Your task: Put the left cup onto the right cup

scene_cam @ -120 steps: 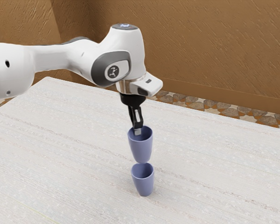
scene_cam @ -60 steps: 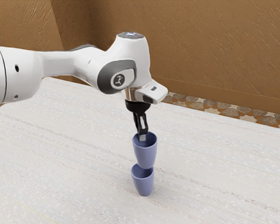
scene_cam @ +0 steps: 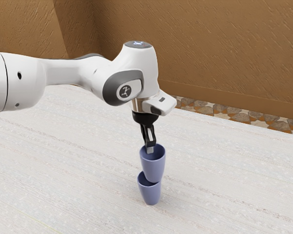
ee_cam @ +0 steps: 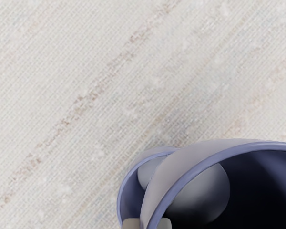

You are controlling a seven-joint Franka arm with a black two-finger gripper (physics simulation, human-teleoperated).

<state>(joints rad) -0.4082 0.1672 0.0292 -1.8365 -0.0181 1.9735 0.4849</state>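
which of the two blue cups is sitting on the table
The lower cup: its base rests on the table. The upper cup hangs from the gripper by its rim, its bottom dipping into the lower cup's mouth.

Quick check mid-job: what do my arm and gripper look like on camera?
The arm is glossy white with rounded segments, a grey oval joint cover bearing a small white mark and a bluish cap on top. The gripper is black with two slim fingers.

No words, numbers or brand names are showing anywhere. A small white emblem (scene_cam: pixel 124 90) is sitting on the grey round cap (scene_cam: pixel 116 80) at the arm's (scene_cam: pixel 53 75) last joint, too small to read.
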